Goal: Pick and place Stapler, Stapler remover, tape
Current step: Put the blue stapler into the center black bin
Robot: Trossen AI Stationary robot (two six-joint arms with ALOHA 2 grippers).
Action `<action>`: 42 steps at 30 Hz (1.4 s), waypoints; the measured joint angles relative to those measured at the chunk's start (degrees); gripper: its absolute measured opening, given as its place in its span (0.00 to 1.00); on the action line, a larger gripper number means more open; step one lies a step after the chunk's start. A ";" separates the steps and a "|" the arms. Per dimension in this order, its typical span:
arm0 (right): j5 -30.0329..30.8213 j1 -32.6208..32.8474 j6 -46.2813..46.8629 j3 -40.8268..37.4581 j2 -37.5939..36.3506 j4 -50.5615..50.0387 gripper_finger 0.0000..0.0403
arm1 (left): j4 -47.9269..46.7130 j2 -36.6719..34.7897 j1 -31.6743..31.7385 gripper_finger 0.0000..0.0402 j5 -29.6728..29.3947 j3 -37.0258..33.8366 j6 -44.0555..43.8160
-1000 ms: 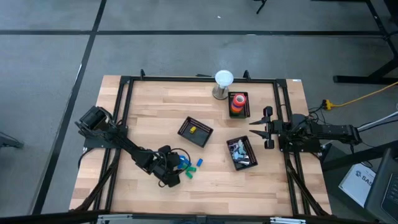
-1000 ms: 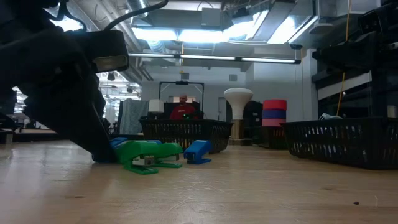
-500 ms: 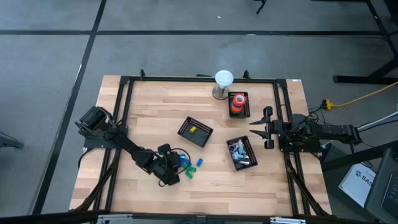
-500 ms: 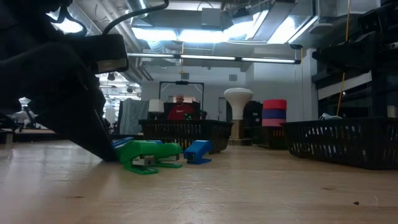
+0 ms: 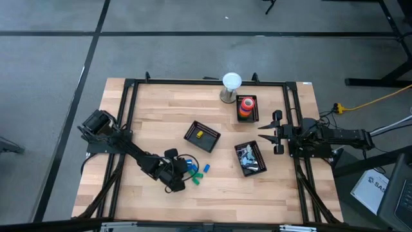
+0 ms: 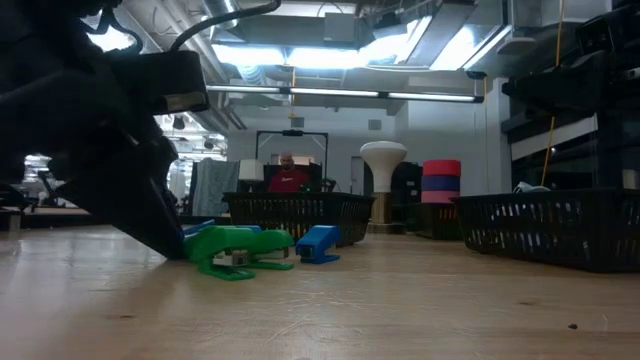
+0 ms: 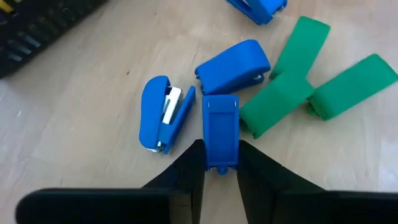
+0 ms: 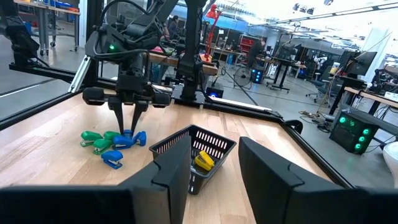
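A cluster of small blue and green staplers (image 5: 193, 173) lies on the wooden table near its front middle. My left gripper (image 7: 221, 167) slants down onto the cluster and is shut on one blue stapler (image 7: 221, 134). Three more blue staplers (image 7: 163, 115) (image 7: 233, 64) and three green ones (image 7: 283, 99) (image 7: 351, 87) lie around it. The low view shows a green stapler (image 6: 238, 248) beside the dark left gripper (image 6: 170, 240). Rolls of tape (image 5: 246, 105) are stacked in a far basket. My right gripper (image 5: 275, 132) waits open at the table's right edge. My left gripper pinches the blue stapler's near end (image 7: 221, 158) between its two fingers, one on each long side. The fingers (image 7: 189, 168) slant down from the table's left side and run along the stapler's length. The stapler lies flat on the table.
Three black baskets stand mid-table: one with a yellow item (image 5: 201, 135), one with mixed metal pieces (image 5: 250, 158), one with the tape (image 5: 247, 108). A white mushroom-shaped stand (image 5: 230, 87) is at the far edge. A black frame (image 5: 129, 116) borders the table. A person (image 6: 288, 175) sits beyond it.
My left gripper has stayed over the cluster and its wrist has rolled a little. The staplers lie where they were.
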 joint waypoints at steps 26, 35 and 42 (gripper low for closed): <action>-0.01 -0.01 -0.01 0.00 0.02 -0.04 0.35 | -3.56 -2.89 6.94 0.17 -2.24 9.82 15.26; 0.00 -0.01 -0.01 0.00 0.02 -0.04 0.35 | -3.76 -2.93 11.49 0.17 -2.31 14.14 26.31; 0.00 0.01 -0.01 0.00 0.02 -0.04 0.35 | -7.71 -2.95 17.96 0.17 -2.30 14.31 29.82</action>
